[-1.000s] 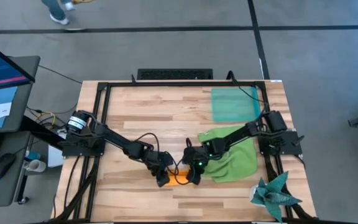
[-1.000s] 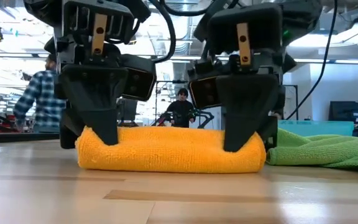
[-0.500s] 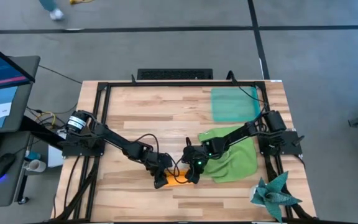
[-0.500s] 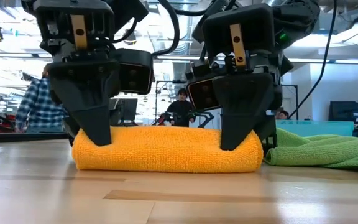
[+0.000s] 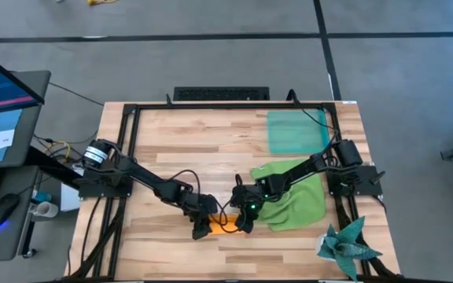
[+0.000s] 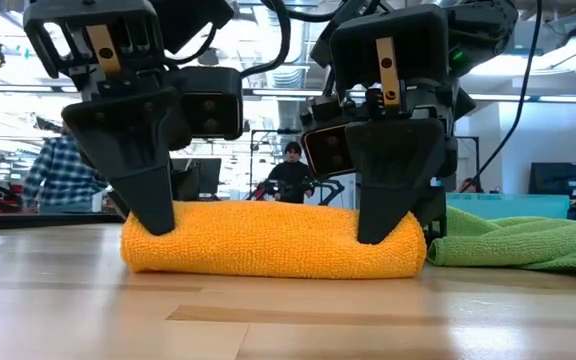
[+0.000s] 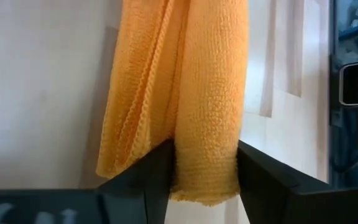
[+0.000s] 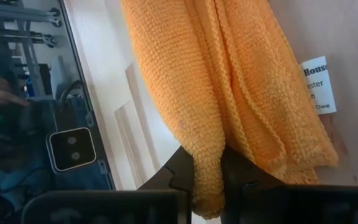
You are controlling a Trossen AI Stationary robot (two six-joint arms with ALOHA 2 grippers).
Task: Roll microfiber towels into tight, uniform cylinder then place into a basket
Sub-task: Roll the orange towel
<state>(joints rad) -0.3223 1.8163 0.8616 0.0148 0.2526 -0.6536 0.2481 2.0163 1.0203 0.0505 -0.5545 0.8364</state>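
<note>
Orange towel lies rolled on the table, lower centre of the high view, just left of the green towel spread at centre right. Left tool is part open on the roll's left end, right tool pinched narrow on its right end; both wrist views show cloth squeezed between the dark fingers. Basket sits at upper right of the table, well apart from the roll.

Judged step: finishing the roll, then lift. To do it well, keep both grips even so the ends stay level and the cylinder doesn't cone. The loose layers and white label at the right end could unwind, so hold that flap tucked under. Raise both arms together, no stretching or sagging in the middle.
</note>
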